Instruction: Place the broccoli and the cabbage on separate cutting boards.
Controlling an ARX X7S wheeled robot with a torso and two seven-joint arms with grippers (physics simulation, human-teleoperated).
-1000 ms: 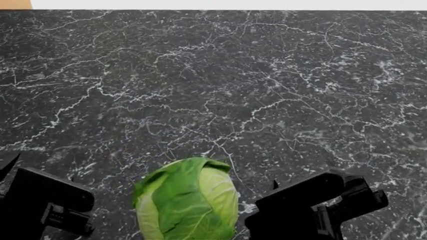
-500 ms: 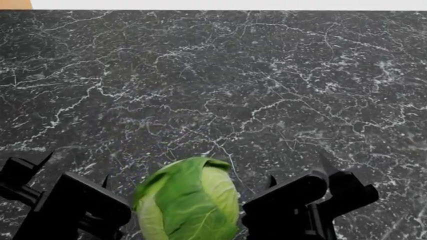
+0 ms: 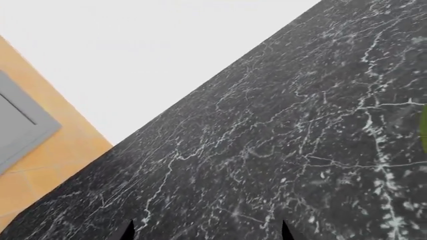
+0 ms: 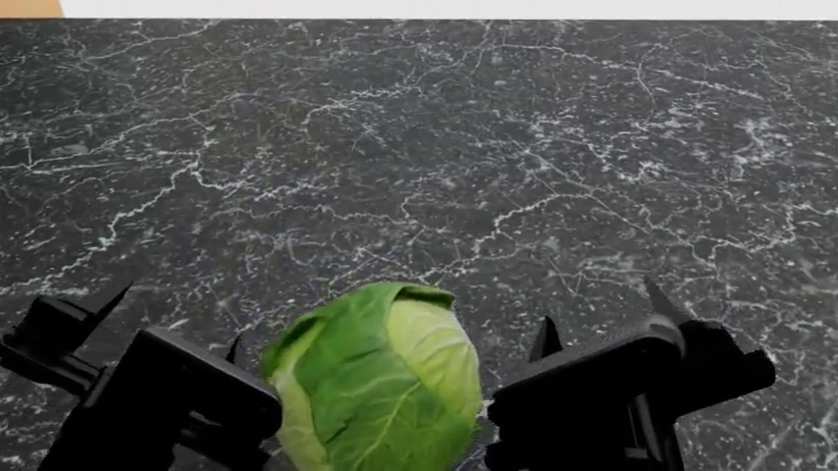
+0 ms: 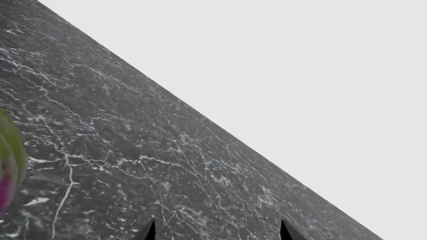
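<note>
The cabbage (image 4: 380,378), a big light-green leafy head, sits at the near edge of the head view between my two arms. My left gripper (image 4: 176,319) is just to its left and my right gripper (image 4: 599,309) just to its right. Both are open, their pointed fingertips spread over bare counter with nothing between them. The black gripper bodies flank the cabbage closely; whether they touch it I cannot tell. A green sliver of cabbage (image 3: 424,131) shows in the left wrist view, and the cabbage's edge (image 5: 9,150) shows in the right wrist view. The broccoli and the cutting boards are out of view.
A black marble counter (image 4: 433,157) with white veins fills the head view up to its far edge by a white wall (image 4: 458,8). An orange surface (image 3: 47,165) with a grey panel (image 3: 17,127) lies beyond the counter's edge in the left wrist view.
The left gripper has come further into view beside the cabbage. The right gripper has moved slightly forward. The cabbage now shows higher and larger in the head view.
</note>
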